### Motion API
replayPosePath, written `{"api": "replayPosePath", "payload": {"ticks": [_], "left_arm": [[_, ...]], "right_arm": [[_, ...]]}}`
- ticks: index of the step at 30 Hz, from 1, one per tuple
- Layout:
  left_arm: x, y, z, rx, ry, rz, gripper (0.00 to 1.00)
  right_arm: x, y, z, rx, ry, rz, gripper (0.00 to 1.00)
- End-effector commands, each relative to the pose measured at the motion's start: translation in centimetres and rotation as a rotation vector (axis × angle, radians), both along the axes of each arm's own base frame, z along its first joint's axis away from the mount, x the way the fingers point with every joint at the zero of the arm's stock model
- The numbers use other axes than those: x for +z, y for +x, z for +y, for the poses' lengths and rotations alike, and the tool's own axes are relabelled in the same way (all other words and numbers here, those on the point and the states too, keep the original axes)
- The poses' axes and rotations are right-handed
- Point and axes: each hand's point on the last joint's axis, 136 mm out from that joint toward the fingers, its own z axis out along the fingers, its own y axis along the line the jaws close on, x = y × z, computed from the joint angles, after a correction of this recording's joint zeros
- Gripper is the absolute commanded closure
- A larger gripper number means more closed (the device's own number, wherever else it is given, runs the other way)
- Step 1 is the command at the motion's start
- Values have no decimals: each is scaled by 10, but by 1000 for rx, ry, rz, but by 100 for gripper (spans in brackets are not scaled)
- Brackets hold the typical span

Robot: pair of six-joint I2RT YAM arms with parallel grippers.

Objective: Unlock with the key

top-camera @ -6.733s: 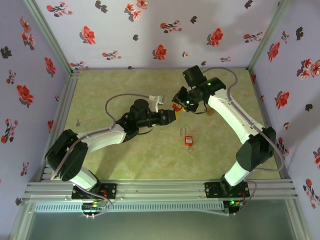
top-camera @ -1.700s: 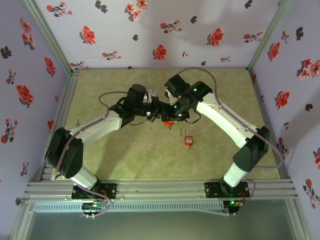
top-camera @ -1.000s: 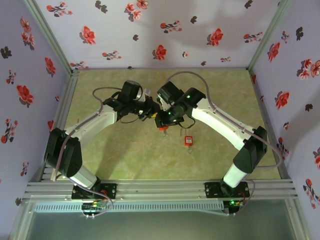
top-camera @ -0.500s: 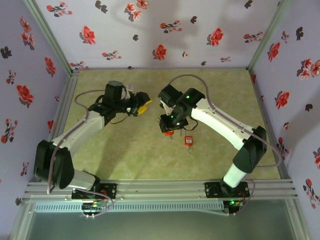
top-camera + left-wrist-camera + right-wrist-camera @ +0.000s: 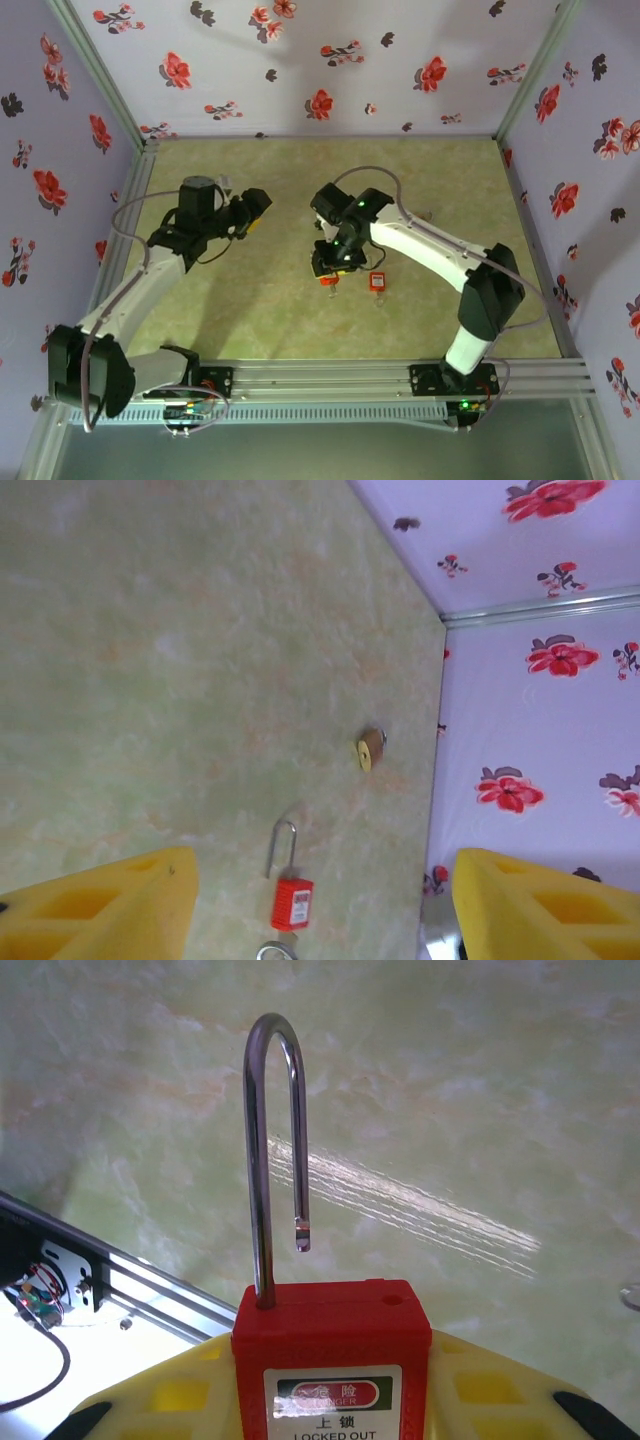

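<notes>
Top view: your left gripper [image 5: 255,205] hangs released over the counter [image 5: 250,310]. It is well apart from your right gripper [image 5: 328,268], which grasps a red padlock [image 5: 328,281]. A second red padlock [image 5: 377,281] lies just beside on the counter.

Left wrist: yellow fingers [image 5: 100,900] spread wide above the counter.

Right wrist: the red padlock's shackle [image 5: 272,1150] stands open, its free end out of the body.

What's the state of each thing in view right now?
held red padlock, shackle open, free end out of the body
right gripper, shut on held red padlock
left gripper, open, empty
second red padlock, lying flat on the table, ungripped, lock state unclear
small brass-coloured padlock, on the table, ungripped, too small to tell
</notes>
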Motion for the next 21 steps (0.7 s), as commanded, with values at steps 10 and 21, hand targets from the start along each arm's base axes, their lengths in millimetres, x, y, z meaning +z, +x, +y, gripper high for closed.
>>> {"api": "replayPosePath", "payload": {"ticks": [10,21], "left_arm": [[52,-16,26,-5,169,-216,19],[46,-28,35,-1,227,-197,17]], "right_arm": [[-76,19,28,-146,-64,112,100],[-109,36,-10,-259,-236,83,100]]}}
